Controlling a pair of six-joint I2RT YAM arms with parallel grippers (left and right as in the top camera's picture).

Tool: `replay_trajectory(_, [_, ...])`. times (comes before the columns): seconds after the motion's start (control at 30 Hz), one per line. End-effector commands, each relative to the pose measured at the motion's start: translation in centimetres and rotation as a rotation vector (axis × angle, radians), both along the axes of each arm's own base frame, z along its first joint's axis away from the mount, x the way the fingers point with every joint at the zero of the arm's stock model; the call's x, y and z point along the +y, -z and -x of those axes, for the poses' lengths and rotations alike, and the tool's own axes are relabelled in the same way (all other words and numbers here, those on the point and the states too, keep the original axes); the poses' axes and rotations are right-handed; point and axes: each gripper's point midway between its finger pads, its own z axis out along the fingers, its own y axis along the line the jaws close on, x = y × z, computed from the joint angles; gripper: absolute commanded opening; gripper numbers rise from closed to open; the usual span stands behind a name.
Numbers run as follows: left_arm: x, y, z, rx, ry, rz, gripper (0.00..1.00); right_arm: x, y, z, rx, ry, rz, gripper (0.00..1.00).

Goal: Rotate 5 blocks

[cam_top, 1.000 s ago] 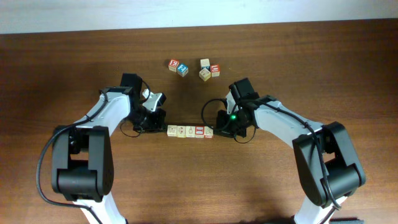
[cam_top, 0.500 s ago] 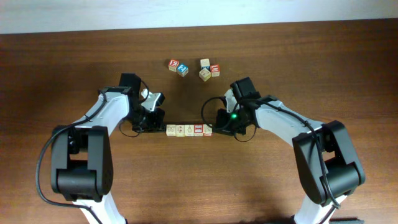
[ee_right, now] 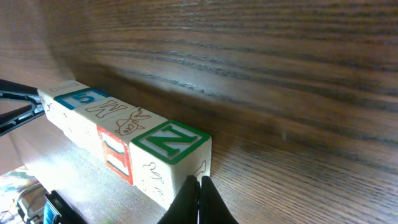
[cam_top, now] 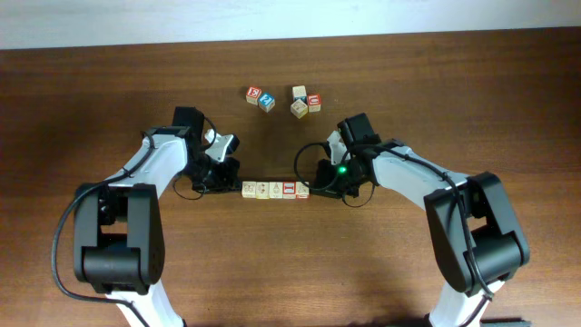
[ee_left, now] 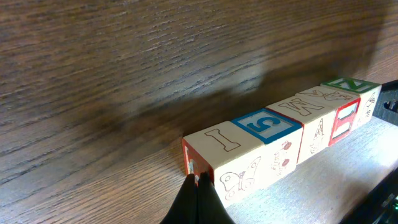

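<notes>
Now closed left gripper, right gripper touch opposite ends, blocks row.

Left arm: reaches from its base, near and left of the row of blocks, with the elbow bent and the wrist folded back down toward the row's left end.
Left claw: fingers pressed together into one dark point (no gap shows in the wrist view). The tip is against the row's left end face, low over the desk.
Right arm: reaches from near and right of the row, forearm slanting in toward its right end, with a green light lit at the wrist.
Right claw: fingers closed to a point, tip at the foot of the row's right end.
</notes>
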Motion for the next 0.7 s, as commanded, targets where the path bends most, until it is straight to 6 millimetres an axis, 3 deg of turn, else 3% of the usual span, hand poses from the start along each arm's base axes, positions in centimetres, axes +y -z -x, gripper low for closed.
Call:
replay_trajectory(0.0, [-2.2,-0.4,0.8,0.027,0.026,0.092,0.00,1.7,-0.2,1.0,0.025,-0.040,-0.051,0.05])
replay_trajectory(0.13, [-2.3,-0.4,0.9,0.028,0.027,0.094,0.00,3.3,-1.7,1.2,-0.027,-0.135,-0.168,0.05])
replay_trajectory(0.5, [-3.1,-1.0,0.7,0.026,0.022,0.156,0.00,3.5,-2.0,1.4,-0.024,-0.145,-0.189,0.04])
replay_trajectory(0.67, [-3.2,-0.2,1.3,0.045,-0.002,0.166,0.00,3.6,-2.0,1.4,-0.022,-0.146,-0.193,0.05])
